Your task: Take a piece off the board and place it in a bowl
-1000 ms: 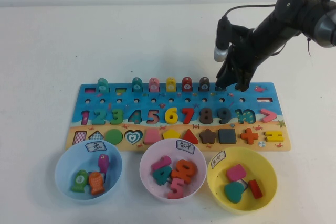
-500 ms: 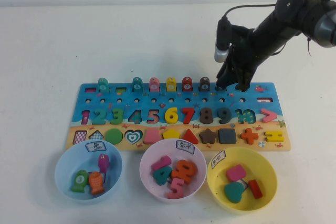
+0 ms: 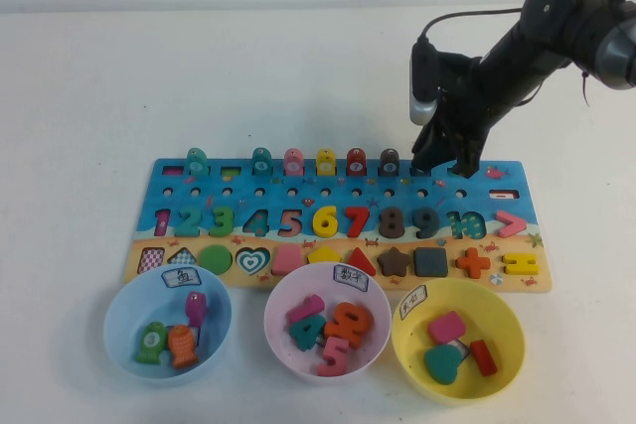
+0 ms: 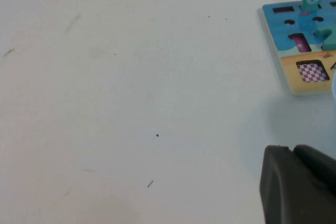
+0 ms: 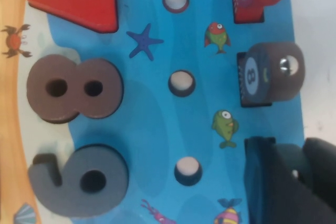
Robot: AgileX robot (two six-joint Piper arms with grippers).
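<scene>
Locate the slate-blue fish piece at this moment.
High view: the slate-blue fish piece is at the board's far right edge, in the right tool, beside the brown fish.

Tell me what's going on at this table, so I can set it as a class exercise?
The right gripper is at the far edge of the board, closed on the slate-blue fish piece beside the brown fish. The piece looks barely lifted. The light-blue bowl already holds three pieces. The left gripper sits parked over bare table, off the board's left end.
</scene>
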